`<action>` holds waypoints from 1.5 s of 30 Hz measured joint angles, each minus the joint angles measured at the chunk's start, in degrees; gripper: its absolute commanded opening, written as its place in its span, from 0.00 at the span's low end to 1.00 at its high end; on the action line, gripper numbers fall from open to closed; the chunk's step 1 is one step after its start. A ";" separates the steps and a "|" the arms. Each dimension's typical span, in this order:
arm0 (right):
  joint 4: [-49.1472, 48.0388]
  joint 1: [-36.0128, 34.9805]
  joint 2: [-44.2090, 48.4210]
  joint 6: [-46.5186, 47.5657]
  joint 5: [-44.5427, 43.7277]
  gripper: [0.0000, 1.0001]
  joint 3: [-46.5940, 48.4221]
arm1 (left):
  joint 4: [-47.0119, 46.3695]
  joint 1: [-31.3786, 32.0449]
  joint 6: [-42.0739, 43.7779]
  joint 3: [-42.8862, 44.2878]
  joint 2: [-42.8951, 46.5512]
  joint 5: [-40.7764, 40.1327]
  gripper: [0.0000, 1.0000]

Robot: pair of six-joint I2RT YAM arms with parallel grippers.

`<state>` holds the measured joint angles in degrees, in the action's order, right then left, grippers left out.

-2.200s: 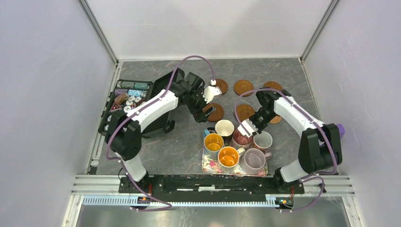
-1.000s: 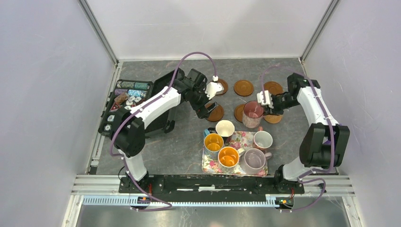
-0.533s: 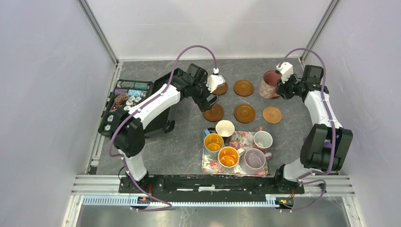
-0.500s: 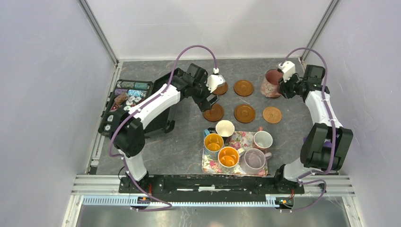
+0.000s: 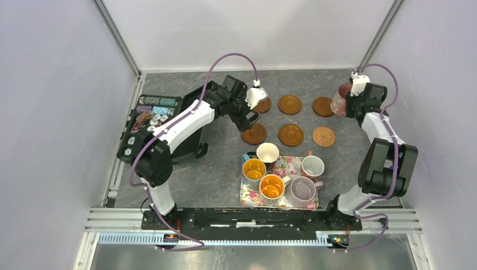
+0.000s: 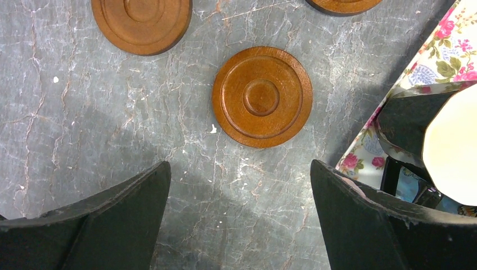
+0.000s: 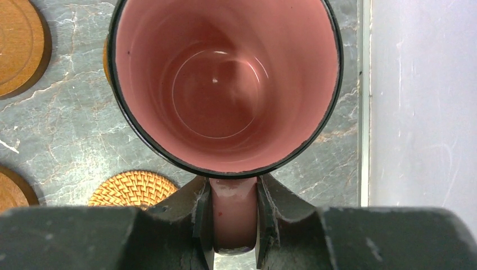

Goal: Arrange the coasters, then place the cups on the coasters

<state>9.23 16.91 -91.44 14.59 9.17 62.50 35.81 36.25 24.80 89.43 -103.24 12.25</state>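
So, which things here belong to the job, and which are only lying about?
For the job: six coasters, pink cup held by the right gripper, five more cups.
Lying about: floral tray, open case of poker chips.

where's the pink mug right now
Top view, far right side: the pink mug is held by its handle in the right tool, just right of the far-right brown coaster.

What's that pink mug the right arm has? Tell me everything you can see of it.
The pink mug looks like glossy ceramic: pink inside, dark rim, empty. The right jaws clamp its handle from both sides. Its mouth faces the wrist camera. It is by the right wall, next to a brown coaster; whether it rests on anything is unclear.
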 measured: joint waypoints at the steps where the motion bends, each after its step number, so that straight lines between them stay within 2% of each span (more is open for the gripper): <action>1: -0.50 -0.44 0.00 -0.87 -1.03 0.00 -0.48 | 0.00 0.00 -0.13 0.00 0.00 0.00 1.00; 8: -6.21 -5.75 0.00 -5.40 -8.31 0.00 -3.43 | -0.13 0.00 -0.87 1.01 -0.11 -0.04 1.00; 15: -10.73 -9.35 -0.13 -7.41 -10.32 0.00 -6.21 | -0.44 0.00 -1.03 1.22 -0.11 -0.20 1.00; 23: -14.95 -9.94 -2.12 -8.92 -11.78 0.00 -6.21 | -0.42 0.00 -1.03 1.22 -0.11 -0.52 1.00; 32: -15.41 -10.19 -5.40 -9.44 -11.98 0.00 -6.21 | -0.42 -0.02 -1.05 1.22 -0.11 -1.62 1.00; 40: -16.28 -10.82 -6.03 -9.88 -12.87 0.06 -6.21 | -0.42 -0.02 -1.03 1.22 -0.13 -1.66 1.00; 45: -16.87 -11.28 -6.49 -10.34 -13.42 0.16 -6.21 | -0.42 0.00 -1.03 1.22 -0.11 -1.68 1.00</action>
<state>-7.64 5.63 -97.93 4.25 -4.25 56.29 35.40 36.25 23.77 90.65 -103.35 10.57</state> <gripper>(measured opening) 0.300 0.996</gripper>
